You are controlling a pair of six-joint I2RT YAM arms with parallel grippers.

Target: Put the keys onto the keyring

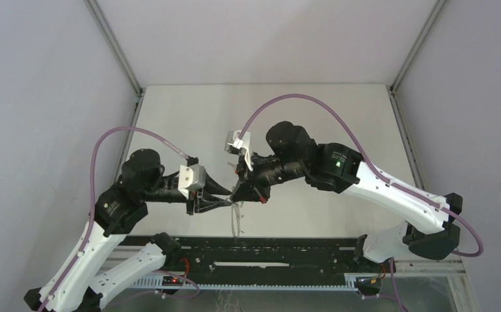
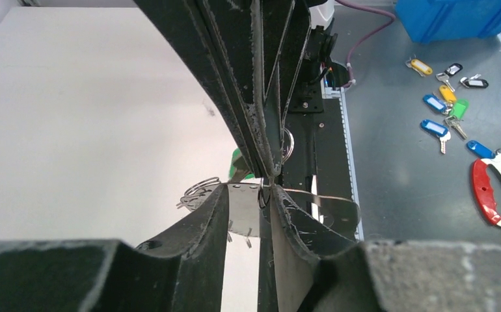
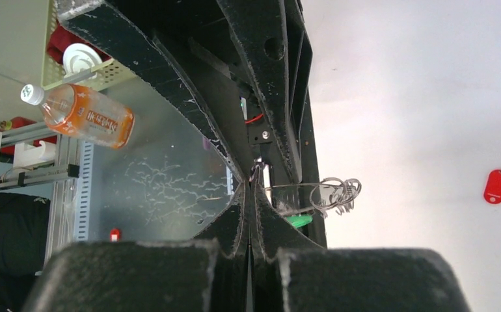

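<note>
Both arms bend inward, their matte black tips meeting above the pale tabletop [image 1: 313, 110]. The right pincer [image 3: 248, 195] is pressed shut at the thin coiled-wire keyring [image 3: 342, 192], with the green-headed key [image 3: 298, 221] just beside it. Whether the left pincer [image 2: 262, 192] grips anything, I cannot tell. The red-headed key [image 3: 496, 186] lies on the tabletop, well apart.

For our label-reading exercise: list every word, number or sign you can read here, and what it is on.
No text can be read.
Bottle, orange label: white print, too blurred to read.
Coloured key tags: too small to show any writing.
</note>
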